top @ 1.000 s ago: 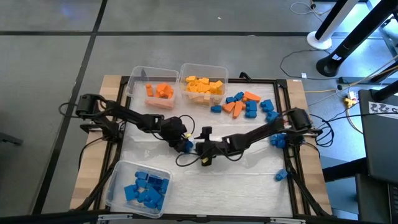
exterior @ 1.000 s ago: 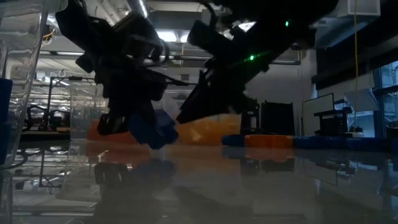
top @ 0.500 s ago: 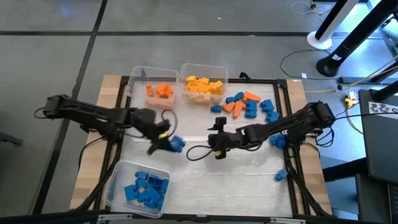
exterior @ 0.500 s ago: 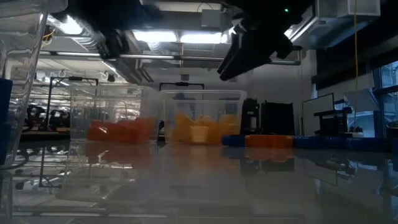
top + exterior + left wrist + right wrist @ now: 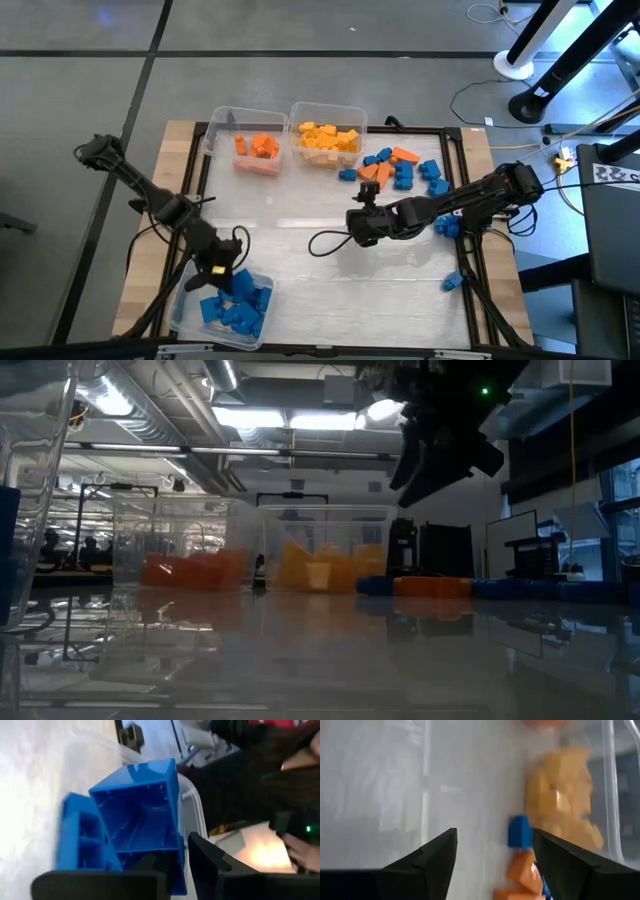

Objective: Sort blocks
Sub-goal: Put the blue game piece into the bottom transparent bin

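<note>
Jaws of the left gripper are seen clamped on a small blue plastic toy brick above the clear rectangular bin of blue bricks, where release should be made low; right gripper jaws are held wide.

the table has a pale glossy top on a wooden board, edged by a dark frame. it stands on a grey floor crossed by dark seams. beyond its far right corner, cables trail over the floor to a white base and a black base. in the low view the room behind is a dim workshop: ceiling light panels glow among pipes, a monitor sits at the right, and a window shows at the far right edge.
</note>
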Robot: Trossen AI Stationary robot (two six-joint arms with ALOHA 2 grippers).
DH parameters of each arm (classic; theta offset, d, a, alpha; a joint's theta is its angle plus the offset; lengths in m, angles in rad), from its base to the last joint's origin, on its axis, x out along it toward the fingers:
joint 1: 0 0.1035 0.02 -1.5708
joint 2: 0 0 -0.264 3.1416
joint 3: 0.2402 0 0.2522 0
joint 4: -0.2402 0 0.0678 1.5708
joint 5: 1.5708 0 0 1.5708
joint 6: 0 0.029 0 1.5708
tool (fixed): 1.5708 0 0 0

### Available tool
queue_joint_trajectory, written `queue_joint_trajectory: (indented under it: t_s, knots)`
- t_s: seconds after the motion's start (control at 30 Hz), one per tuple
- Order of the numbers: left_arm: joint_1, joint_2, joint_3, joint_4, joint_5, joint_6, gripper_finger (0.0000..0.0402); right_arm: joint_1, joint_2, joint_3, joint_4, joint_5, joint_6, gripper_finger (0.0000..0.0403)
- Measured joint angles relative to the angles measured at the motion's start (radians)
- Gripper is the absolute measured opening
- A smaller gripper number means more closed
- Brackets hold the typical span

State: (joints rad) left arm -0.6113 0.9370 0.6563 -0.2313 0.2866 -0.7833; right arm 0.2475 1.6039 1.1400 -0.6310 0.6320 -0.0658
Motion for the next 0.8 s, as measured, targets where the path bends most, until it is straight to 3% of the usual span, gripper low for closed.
queue_joint_trajectory:
  t_s: [0.23, 0.43, 0.8]
  knots:
    - [-0.059, 0.073, 0.000, -0.019, -0.085, -0.039, 0.0082, -0.082, 0.000, 0.000, -0.242, -0.004, 0.295, 0.0259]
    - [-0.060, 0.128, 0.002, -0.047, -0.087, -0.060, 0.0125, -0.202, 0.000, 0.000, -0.442, -0.110, 0.540, 0.0259]
    - [-0.066, 0.140, 0.001, -0.052, -0.088, -0.040, 0.0173, -0.429, 0.000, 0.000, -0.504, -0.267, 0.586, 0.0259]
